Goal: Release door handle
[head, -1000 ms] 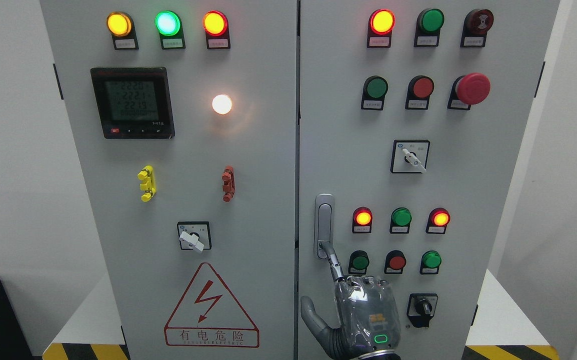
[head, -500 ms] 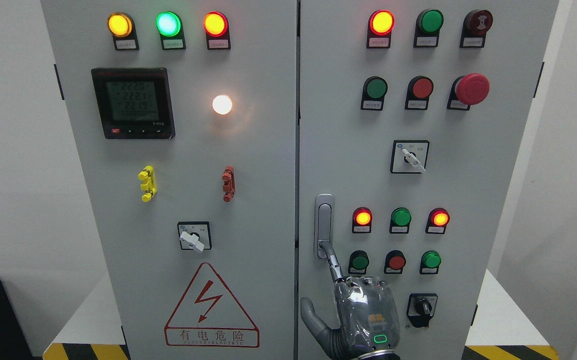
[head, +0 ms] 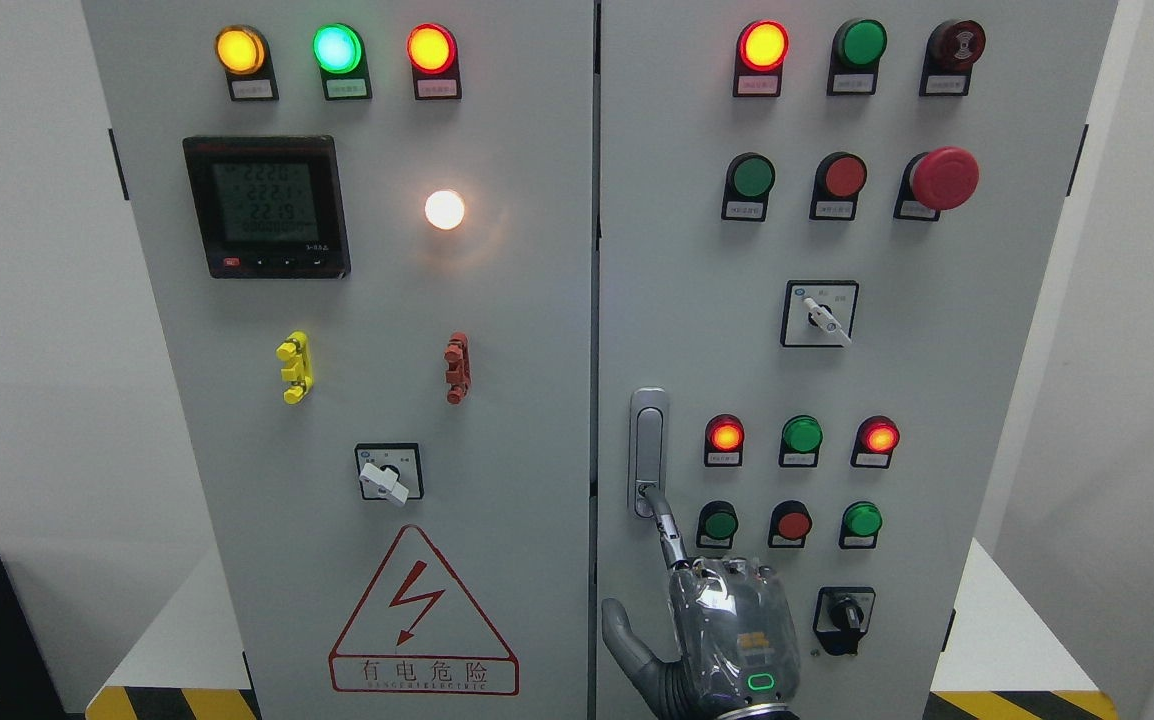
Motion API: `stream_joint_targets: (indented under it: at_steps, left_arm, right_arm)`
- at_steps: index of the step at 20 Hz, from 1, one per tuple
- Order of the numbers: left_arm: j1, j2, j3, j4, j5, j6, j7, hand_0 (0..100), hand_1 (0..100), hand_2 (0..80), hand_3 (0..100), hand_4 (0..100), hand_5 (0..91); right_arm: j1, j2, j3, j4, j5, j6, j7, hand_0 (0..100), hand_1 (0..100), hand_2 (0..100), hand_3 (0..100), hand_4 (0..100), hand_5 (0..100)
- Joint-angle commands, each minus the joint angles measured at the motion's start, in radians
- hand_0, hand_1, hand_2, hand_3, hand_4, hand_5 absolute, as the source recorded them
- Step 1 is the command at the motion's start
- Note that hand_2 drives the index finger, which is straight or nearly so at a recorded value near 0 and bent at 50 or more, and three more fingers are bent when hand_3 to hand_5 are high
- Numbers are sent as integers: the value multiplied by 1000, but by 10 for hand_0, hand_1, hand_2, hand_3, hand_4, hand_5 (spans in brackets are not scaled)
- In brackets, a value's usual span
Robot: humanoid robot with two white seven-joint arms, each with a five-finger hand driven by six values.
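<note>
The silver door handle (head: pixel 648 450) stands upright in its recess at the left edge of the right cabinet door (head: pixel 987 400). My right hand (head: pixel 727 630) comes up from the bottom edge, its back toward me. Its index finger (head: pixel 666 525) is stretched up and to the left, and the tip touches the lower end of the handle. The other fingers are curled at the knuckles and the thumb (head: pixel 625 635) sticks out to the left. The hand holds nothing. The left arm is out of view.
Close around the hand are green and red push buttons (head: pixel 719 523), lit indicator lamps (head: pixel 725 437) and a black rotary switch (head: pixel 845 613). The left door (head: pixel 517 400) carries a meter, a selector switch and a red warning triangle. White walls stand on both sides.
My right hand has sunk a little lower in the picture. The index fingertip stays on the lower end of the handle, and the handle has not moved.
</note>
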Motion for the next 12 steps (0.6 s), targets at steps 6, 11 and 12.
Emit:
stream_joint_targets:
  at_steps: [6, 11, 12]
  left_arm:
    - [0, 0, -21, -20, 0, 0, 0, 0, 0, 23, 88, 13, 0]
    - [0, 0, -21, -20, 0, 0, 0, 0, 0, 22, 88, 13, 0]
    - [0, 0, -21, -20, 0, 0, 0, 0, 0, 22, 88, 13, 0]
  right_arm:
    - [2, 3, 2, 11, 0, 0, 3, 378, 271, 41, 1000, 1000, 987]
    - [10, 3, 5, 12, 0, 0, 3, 377, 271, 43, 1000, 1000, 987]
    - [11, 3, 5, 11, 0, 0, 3, 377, 271, 43, 1000, 1000, 987]
